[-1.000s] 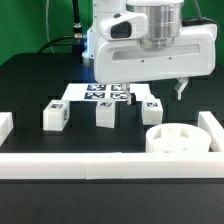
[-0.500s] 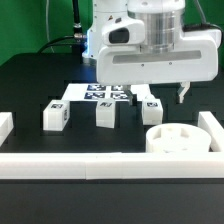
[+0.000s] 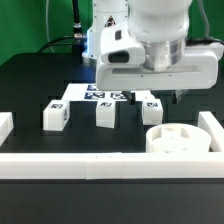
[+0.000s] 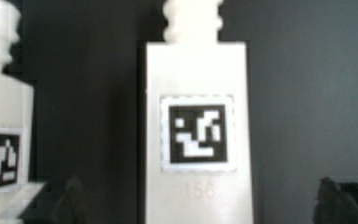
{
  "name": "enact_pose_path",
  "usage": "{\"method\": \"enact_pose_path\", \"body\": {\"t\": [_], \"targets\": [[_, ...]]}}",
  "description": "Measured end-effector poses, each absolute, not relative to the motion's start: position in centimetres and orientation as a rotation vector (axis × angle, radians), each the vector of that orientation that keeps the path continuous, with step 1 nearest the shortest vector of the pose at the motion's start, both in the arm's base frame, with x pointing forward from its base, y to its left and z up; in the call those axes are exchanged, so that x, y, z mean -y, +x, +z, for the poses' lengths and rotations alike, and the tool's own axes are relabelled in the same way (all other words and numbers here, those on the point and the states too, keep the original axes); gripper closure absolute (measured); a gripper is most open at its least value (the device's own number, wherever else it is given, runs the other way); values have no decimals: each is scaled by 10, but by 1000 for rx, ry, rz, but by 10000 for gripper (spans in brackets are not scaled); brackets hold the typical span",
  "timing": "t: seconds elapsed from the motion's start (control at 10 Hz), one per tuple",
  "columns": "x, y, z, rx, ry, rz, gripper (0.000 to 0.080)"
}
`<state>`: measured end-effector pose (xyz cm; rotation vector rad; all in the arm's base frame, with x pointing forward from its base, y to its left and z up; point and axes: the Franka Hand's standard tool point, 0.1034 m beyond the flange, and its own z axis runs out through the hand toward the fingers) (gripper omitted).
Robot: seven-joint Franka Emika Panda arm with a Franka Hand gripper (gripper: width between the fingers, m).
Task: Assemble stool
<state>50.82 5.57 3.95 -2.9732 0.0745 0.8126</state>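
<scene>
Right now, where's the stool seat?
Exterior view's right, near side: the round seat lies flat in the corner between the front rail and the right rail, just camera-side of the rightmost leg.

Arm [image 3: 150, 45] hides part of marker board [image 3: 100, 95], one leg [image 3: 151, 108].

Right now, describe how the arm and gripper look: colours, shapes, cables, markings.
The arm is glossy white with rounded casings. The gripper has a boxy white body and dark fingertips. A black cable runs behind it. A small triangular warning label is visible on the arm.
</scene>
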Motion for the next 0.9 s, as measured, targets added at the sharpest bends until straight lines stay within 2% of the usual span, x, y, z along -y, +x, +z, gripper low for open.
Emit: {"method": "enact_pose_path", "body": {"t": [0.2,0.6,0.8,0.9], "targets": [[-55,500,37,-65,-2880,1105,150],[-58,505,31,-31,-2706,1477,150],[-57,507,21,-16,-2626,1608,150],[-60,519,13,-5,-2672,1523,150]]}}
